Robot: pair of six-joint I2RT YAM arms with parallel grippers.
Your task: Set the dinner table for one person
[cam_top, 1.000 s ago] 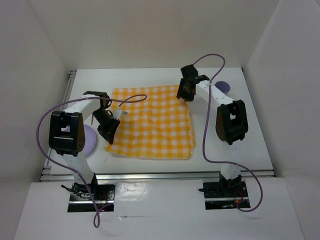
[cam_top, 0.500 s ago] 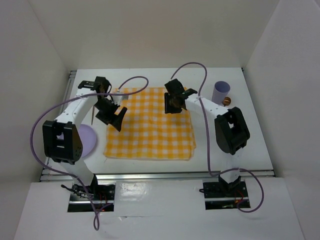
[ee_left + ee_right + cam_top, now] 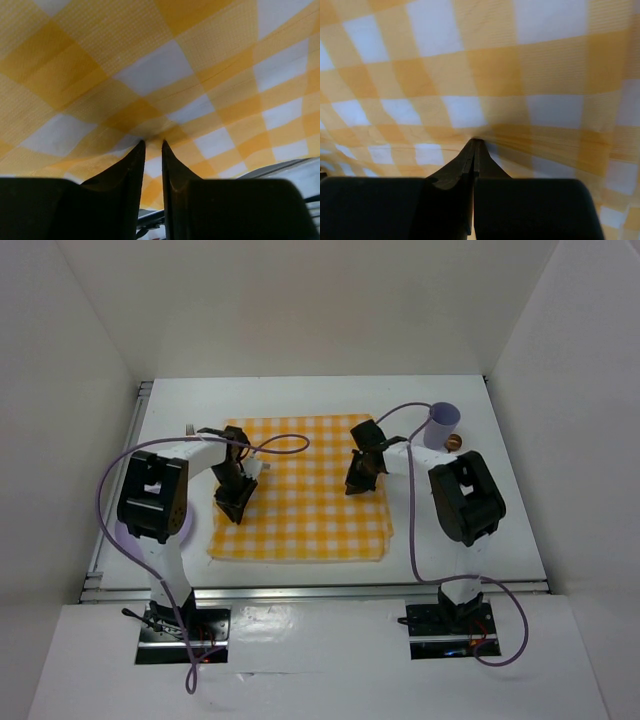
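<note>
A yellow-and-white checked cloth (image 3: 300,490) lies spread in the middle of the white dinner table (image 3: 500,530). My left gripper (image 3: 233,502) points down onto the cloth's left part. In the left wrist view its jaws (image 3: 152,142) stand narrowly apart, with the cloth (image 3: 150,75) puckered between the tips. My right gripper (image 3: 358,480) presses on the cloth's right part. In the right wrist view its jaws (image 3: 477,141) are together, and folds of cloth (image 3: 495,70) run into the tip.
A lilac cup (image 3: 442,425) stands upright at the back right, with a small brown object (image 3: 455,443) beside it. A lilac plate (image 3: 184,526) lies at the left, mostly under my left arm. A fork (image 3: 190,427) lies at the back left. A metal rail (image 3: 300,590) runs along the near edge.
The right gripper came from the cloth's far edge toward its middle, and both grippers lowered onto it. The left jaws opened wide, then narrowed. The right jaws closed.
</note>
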